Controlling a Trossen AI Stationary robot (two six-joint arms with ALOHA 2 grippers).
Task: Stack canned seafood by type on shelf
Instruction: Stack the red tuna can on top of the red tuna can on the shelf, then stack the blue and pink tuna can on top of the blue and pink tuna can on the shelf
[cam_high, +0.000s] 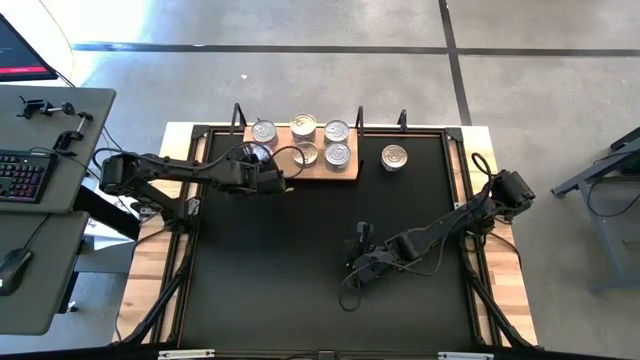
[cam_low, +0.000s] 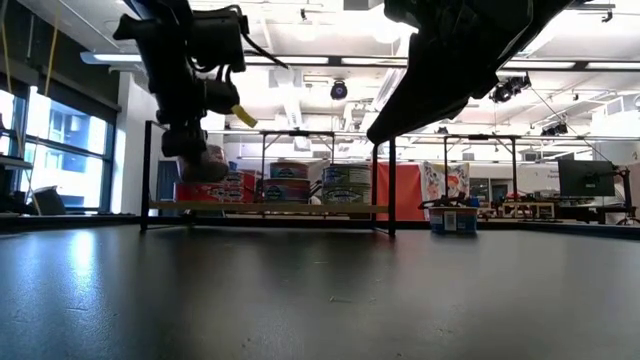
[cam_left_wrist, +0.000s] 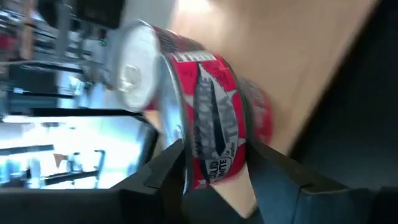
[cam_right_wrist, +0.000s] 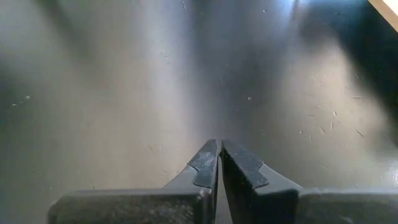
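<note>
The shelf (cam_high: 350, 172) is a light wooden board at the table's far edge, carrying several silver-topped cans (cam_high: 336, 130). One more can (cam_high: 396, 157) stands on the black table just right of it. My left gripper (cam_high: 278, 182) hangs over the shelf's left end, shut on a red-sided tuna can (cam_left_wrist: 214, 118). A second red can (cam_left_wrist: 264, 115) shows just beyond it on the wood. My right gripper (cam_high: 352, 262) is shut and holds nothing, over the black table right of its middle. My left gripper pinches the red-sided can between its two fingers (cam_left_wrist: 171, 165); one finger lies at the lid-side rim (cam_left_wrist: 181, 146), the other at the bottom rim. The fingers slant down from the table's left. The can sits tilted, red wall toward the wrist camera. Whether it rests on the can beyond it, I cannot tell.
A black metal frame with upright posts (cam_high: 238, 112) runs around the table's far edge behind the shelf. Left of the table stands a grey desk with a keyboard (cam_high: 22, 175). The black table top (cam_high: 300, 290) lies open on the near side.
</note>
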